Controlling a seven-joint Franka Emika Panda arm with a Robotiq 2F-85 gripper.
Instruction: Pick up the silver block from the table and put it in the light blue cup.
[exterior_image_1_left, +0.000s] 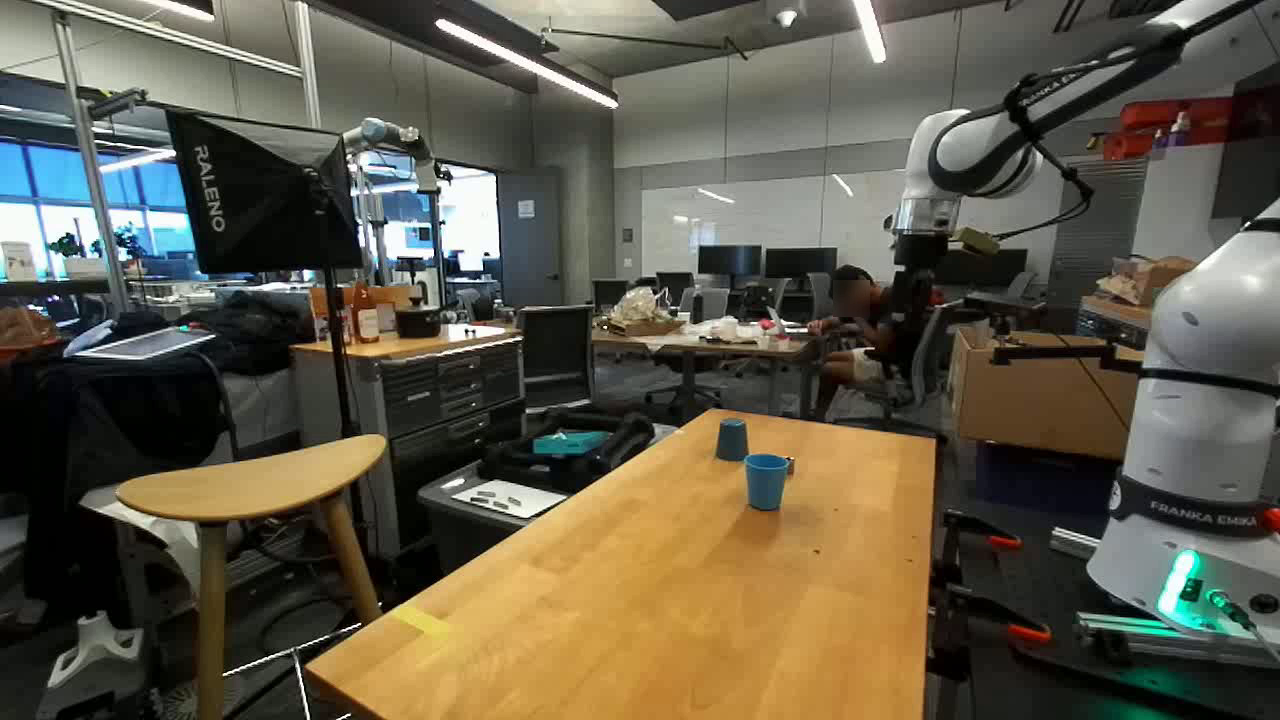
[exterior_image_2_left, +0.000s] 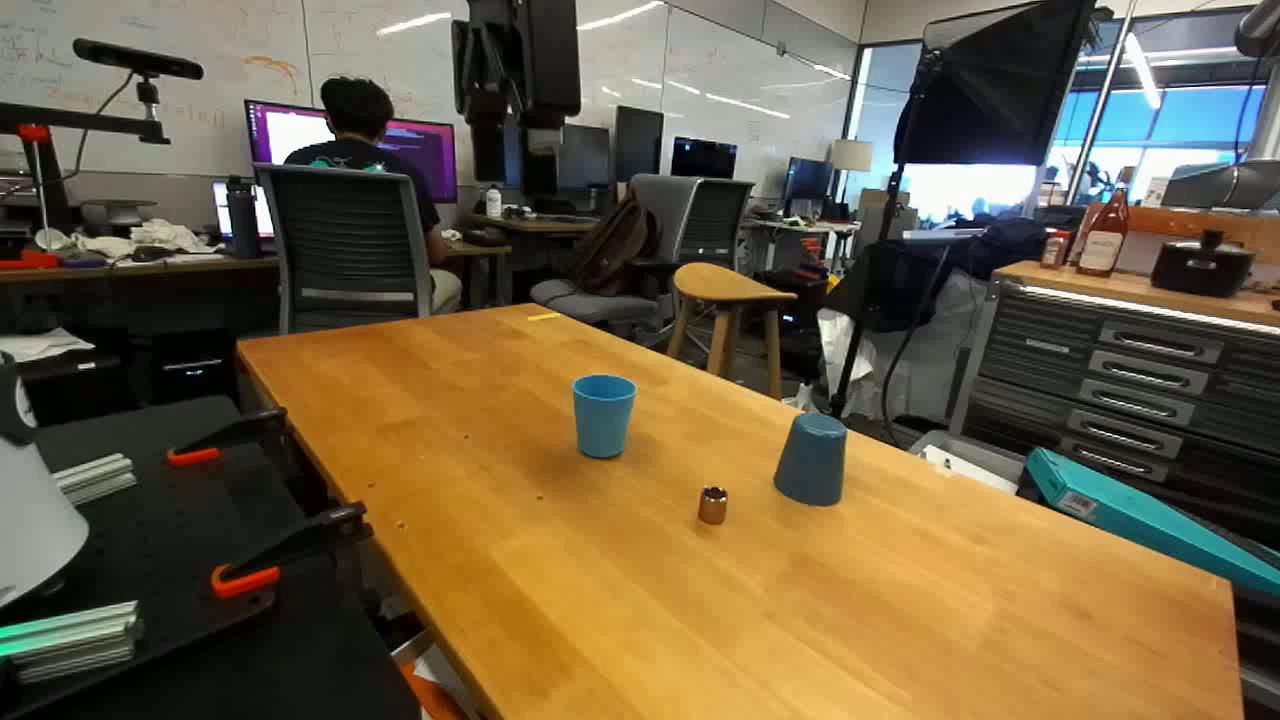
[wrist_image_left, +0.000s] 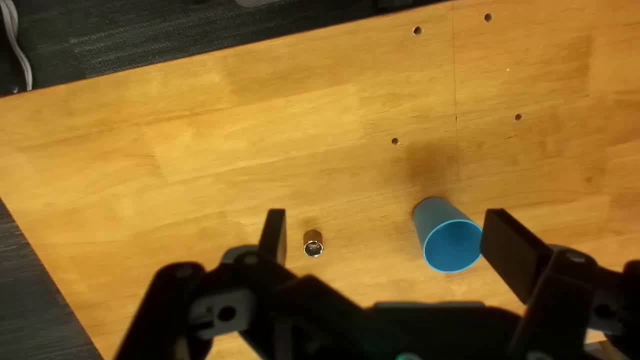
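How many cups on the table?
2. In an exterior view, the light blue cup stands upright on the table; the darker blue cup sits upside down, right of it. One nested beneath it would be hidden.

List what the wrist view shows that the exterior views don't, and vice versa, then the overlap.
Wrist view only: a clear look well down into the light blue cup, the wide gap between the fingers of the hand, and a pale cable beyond the edge of the table.

Exterior views only, in both: the upside-down darker cup, wooden stool, softbox and drawer cabinet.

Shared: table, hand, upright light blue cup, and silver block on the table, partly hidden behind that cup in an exterior view.
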